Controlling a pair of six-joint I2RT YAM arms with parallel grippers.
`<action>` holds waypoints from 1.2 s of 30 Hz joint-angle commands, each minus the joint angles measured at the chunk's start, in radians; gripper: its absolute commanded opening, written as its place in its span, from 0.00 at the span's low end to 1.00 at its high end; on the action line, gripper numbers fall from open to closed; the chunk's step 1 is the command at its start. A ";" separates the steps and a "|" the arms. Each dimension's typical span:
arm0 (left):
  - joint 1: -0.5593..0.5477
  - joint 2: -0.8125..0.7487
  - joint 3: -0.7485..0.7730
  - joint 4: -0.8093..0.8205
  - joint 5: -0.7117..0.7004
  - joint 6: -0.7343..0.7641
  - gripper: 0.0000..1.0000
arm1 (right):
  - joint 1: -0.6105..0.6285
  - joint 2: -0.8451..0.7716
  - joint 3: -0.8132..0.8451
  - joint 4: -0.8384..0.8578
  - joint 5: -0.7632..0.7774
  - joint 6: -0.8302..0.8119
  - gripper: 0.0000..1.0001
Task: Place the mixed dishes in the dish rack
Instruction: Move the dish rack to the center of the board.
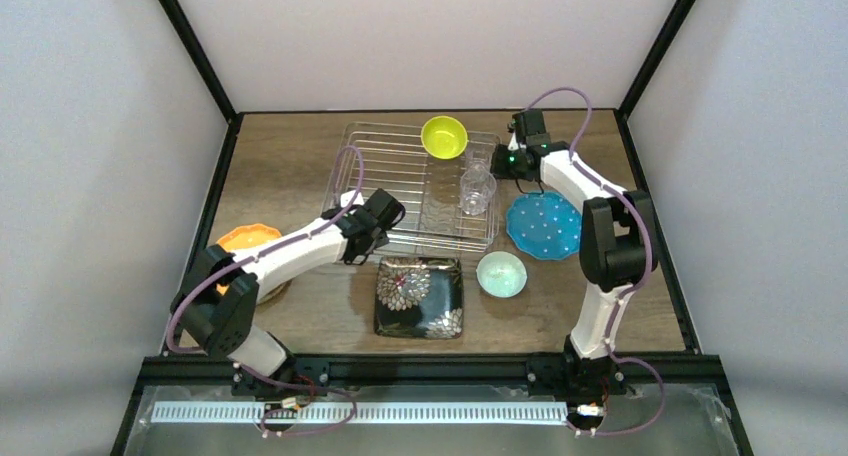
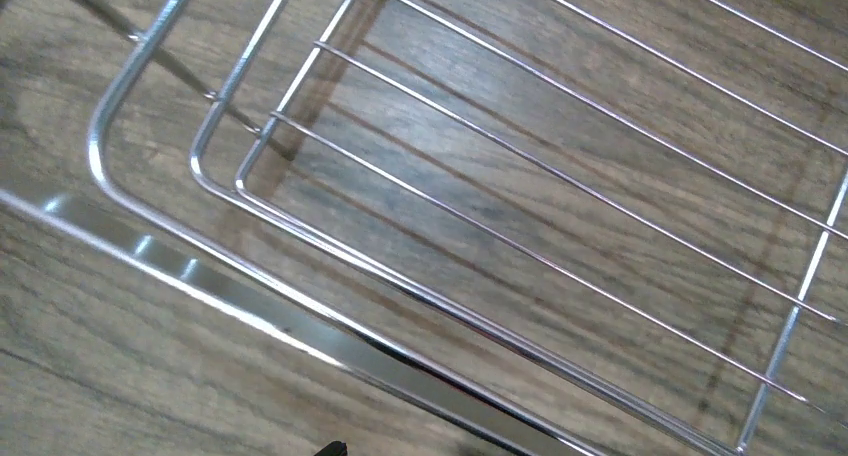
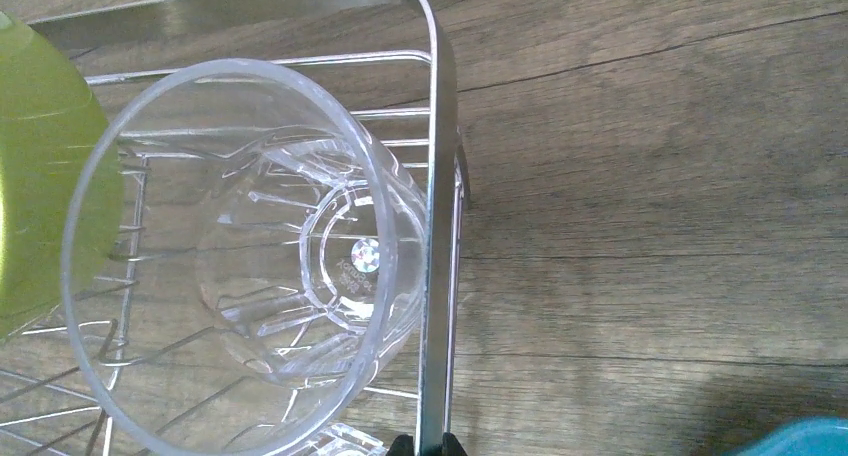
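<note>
Hovering over the 7 o'clock corner of the dish rack [image 1: 400,191], the left gripper [image 1: 360,241] has its jaws released and spread wide, nothing between them. Its wrist camera shows only the rack's rounded corner wires [image 2: 150,216] and the wooden table [image 2: 120,376] beneath.

Right gripper [image 1: 500,166] sits at the rack's 2 o'clock side. In its wrist view the two black tips [image 3: 427,444] are clenched close together on the rack's flat rim band [image 3: 437,226], which runs down between them.

Dishes already in the rack:
- yellow-green bowl [image 1: 444,136], in the 1 o'clock corner, open side up.
- clear glass cup [image 1: 477,186], against the 3 o'clock side, just inside the rim. Its mouth faces the right wrist camera [image 3: 250,256]; the bowl's edge [image 3: 40,176] overlaps it at 9 o'clock in that view.
- rim of a second glass [image 3: 345,441] shows at the bottom edge there; cannot tell how it lies.

Dishes on the table, outside the rack:
- blue white-dotted plate [image 1: 543,226], at 4 o'clock, just beside the rack.
- mint bowl [image 1: 501,274], at 5 o'clock, near the blue plate.
- black square floral plate [image 1: 419,296], at 6 o'clock, close to the rack's near edge.
- orange plate [image 1: 248,238], at 8 o'clock, partly hidden under the left arm.
</note>
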 commanded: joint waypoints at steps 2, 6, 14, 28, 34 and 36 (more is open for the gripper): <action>0.078 0.040 0.049 0.068 -0.038 0.044 1.00 | 0.000 -0.024 -0.056 -0.066 -0.043 -0.051 0.01; 0.119 0.063 0.076 0.080 -0.024 0.072 1.00 | 0.001 -0.029 -0.070 -0.060 -0.050 -0.050 0.01; 0.160 0.150 0.181 0.081 -0.012 0.126 1.00 | 0.000 -0.039 -0.071 -0.063 -0.064 -0.045 0.01; 0.207 0.269 0.315 0.086 0.019 0.179 1.00 | 0.029 -0.067 -0.080 -0.070 -0.080 -0.022 0.33; 0.236 0.311 0.376 0.083 0.034 0.206 1.00 | 0.049 -0.075 -0.070 -0.079 -0.071 -0.016 0.40; 0.243 0.321 0.393 0.079 0.035 0.214 1.00 | 0.048 -0.079 -0.070 -0.083 -0.067 -0.015 0.41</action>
